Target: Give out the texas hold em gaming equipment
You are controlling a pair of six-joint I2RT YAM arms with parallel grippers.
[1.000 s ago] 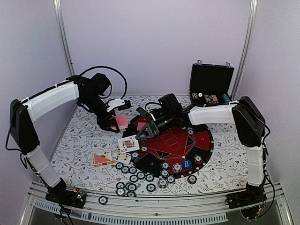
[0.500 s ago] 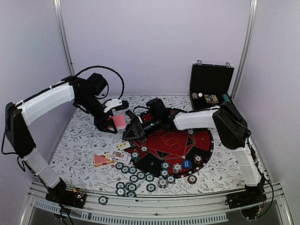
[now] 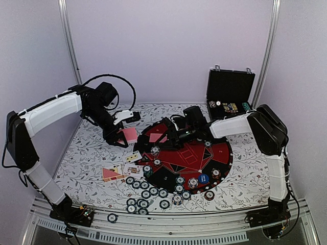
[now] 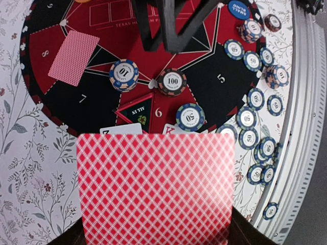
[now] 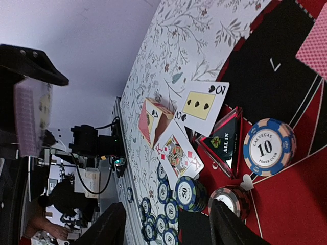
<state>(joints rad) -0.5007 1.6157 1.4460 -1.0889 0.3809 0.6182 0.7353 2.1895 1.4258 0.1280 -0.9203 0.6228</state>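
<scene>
Left gripper [image 3: 121, 138]: clamped on a deck of red-backed cards [image 4: 156, 189], held above the floral table, left of the mat [image 3: 222, 151].
Right gripper [image 5: 168, 224]: fingers apart, nothing between, over the mat's left edge.
Dealt card [image 4: 76, 56]: face down on the mat.
Crowding below: 10 chip [image 4: 124, 75], 100 chip [image 4: 171, 81], all-in marker [image 4: 135, 109].
Off-mat: face-up three [image 5: 203, 104] and king [image 5: 176, 150].

A worktop [image 3: 84, 158] under a white cloth with a grey leaf-and-flower print carries a big round red-and-black mat [image 3: 190, 152] with numbered segments, lying right of centre. Behind the mat, near the back right corner, a black hinged case [image 3: 231, 84] stands open, its lid upright. A ribbed metal rail [image 3: 204, 234] runs along the near edge.
</scene>
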